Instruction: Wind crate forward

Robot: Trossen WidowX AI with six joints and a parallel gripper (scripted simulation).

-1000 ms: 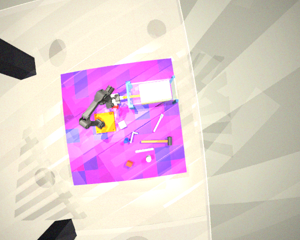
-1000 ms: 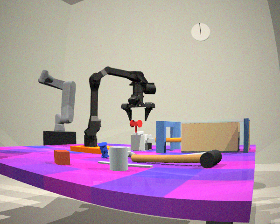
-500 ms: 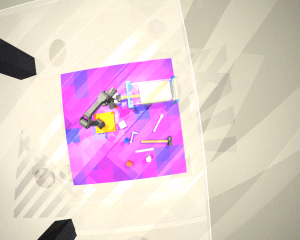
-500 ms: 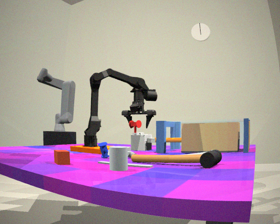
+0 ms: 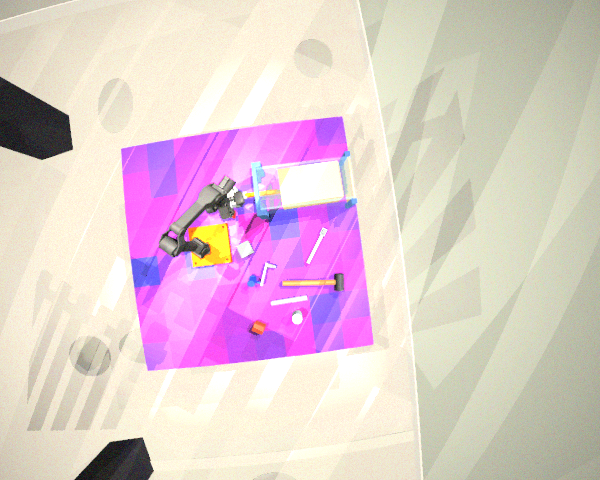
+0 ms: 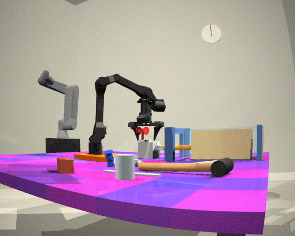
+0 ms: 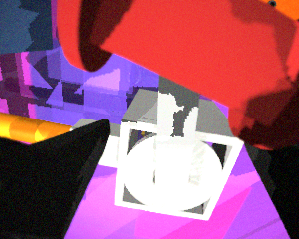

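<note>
At the white square-topped hand winch (image 5: 232, 197) (image 6: 142, 150) (image 7: 119, 184), the handle with the red grip (image 5: 234, 214) (image 6: 145, 131) (image 7: 189, 45) stands over the top, apparently keyed in to drive the drum. The black gripper (image 5: 232, 203) (image 6: 146, 139) (image 7: 174, 127) points down above the winch, fingers spread almost fully and holding nothing, presumably to straddle the grip before closing. Beside the winch, the orange strap (image 5: 269, 192) (image 6: 182, 147) (image 7: 45, 130) passes through the blue steel frame (image 5: 256, 175) (image 6: 167, 144), so winding should draw the load towards the winch. Farther from the winch, the tan box-shaped crate (image 5: 310, 184) (image 6: 221, 144) sits flat, short of the frame.
</note>
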